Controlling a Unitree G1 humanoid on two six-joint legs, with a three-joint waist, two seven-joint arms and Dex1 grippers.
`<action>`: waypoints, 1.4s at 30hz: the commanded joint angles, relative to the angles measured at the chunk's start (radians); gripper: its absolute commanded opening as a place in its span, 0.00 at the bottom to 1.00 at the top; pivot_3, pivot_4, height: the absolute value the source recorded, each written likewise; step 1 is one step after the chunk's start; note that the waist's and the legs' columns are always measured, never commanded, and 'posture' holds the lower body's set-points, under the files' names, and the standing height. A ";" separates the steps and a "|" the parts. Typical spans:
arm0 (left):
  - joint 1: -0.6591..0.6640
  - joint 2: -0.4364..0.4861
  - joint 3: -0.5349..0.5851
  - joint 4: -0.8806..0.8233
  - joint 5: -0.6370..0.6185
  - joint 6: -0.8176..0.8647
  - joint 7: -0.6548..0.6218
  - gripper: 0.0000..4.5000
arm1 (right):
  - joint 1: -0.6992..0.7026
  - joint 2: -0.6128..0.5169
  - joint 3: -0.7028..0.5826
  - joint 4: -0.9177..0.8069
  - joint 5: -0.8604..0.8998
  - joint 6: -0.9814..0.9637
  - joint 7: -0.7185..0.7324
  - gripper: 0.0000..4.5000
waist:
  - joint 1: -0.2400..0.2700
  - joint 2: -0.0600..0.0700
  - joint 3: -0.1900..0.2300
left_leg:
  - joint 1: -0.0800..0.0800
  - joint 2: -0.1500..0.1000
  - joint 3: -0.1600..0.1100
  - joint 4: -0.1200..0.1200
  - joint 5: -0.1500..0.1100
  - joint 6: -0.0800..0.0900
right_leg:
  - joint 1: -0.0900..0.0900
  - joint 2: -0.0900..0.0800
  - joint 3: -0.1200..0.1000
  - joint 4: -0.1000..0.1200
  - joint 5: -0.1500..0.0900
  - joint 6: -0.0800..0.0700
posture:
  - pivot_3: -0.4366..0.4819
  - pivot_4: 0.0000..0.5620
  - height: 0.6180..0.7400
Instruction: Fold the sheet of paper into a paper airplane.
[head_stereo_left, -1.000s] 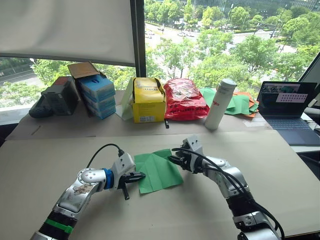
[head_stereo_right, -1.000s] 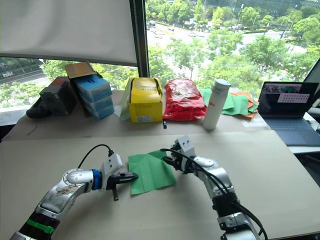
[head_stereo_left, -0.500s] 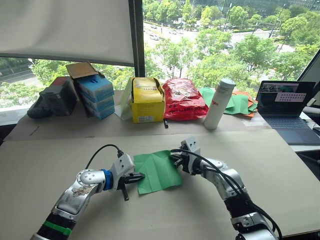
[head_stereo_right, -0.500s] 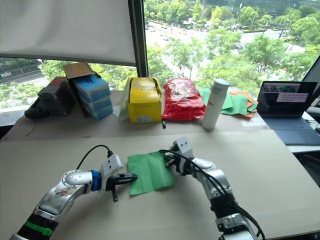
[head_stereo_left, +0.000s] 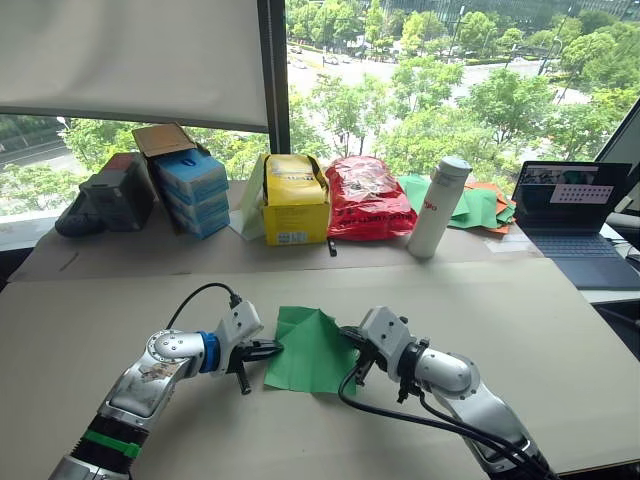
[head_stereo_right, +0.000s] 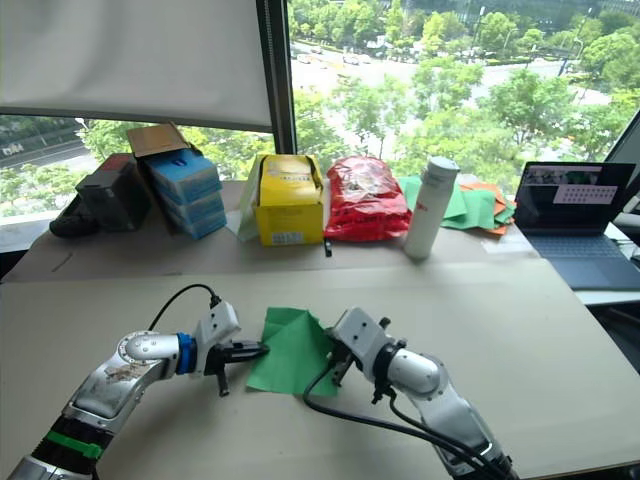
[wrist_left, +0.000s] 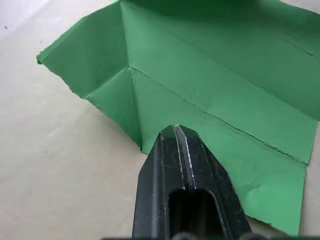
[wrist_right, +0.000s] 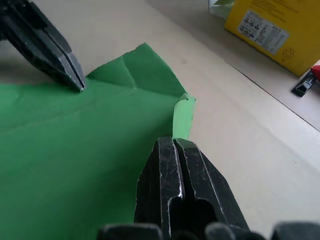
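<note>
I see the paper pinched up into a peak on the tabletop between my arms. The left tool is pressed together on its left edge; the right tool is pressed together over its right side. I judge it light, floppy and tearable, so I'd take creased edges.

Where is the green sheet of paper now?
The sheet of paper lies on the table's near middle, between the left gripper and the right gripper, before the yellow box.
</note>
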 joint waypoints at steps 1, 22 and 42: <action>-0.024 0.006 0.005 -0.005 -0.004 -0.010 -0.025 0.00 | -0.001 -0.032 0.054 -0.013 -0.113 -0.049 -0.013 0.00 | -0.001 0.000 0.000 | 0.000 0.000 0.000 0.000 0.000 0.000 | 0.000 0.000 0.000 0.000 0.000 0.000 | 0.48 0.27 1.00; -0.265 -0.087 -0.046 0.019 -0.031 0.015 -0.069 0.00 | -0.035 -0.002 0.105 0.018 -0.179 0.086 0.083 0.00 | 0.007 -0.002 0.000 | 0.000 0.000 0.000 0.002 0.000 0.000 | 0.002 0.005 0.001 0.000 0.000 0.000 | 0.48 0.27 1.00; -0.425 -0.227 -0.255 0.433 0.286 -0.282 -0.061 0.00 | -0.059 -0.009 0.119 0.025 -0.218 0.078 0.120 0.00 | 0.005 -0.002 0.000 | 0.000 0.001 0.001 0.004 0.001 -0.001 | 0.001 0.008 0.003 0.000 0.000 0.000 | 0.48 0.27 1.00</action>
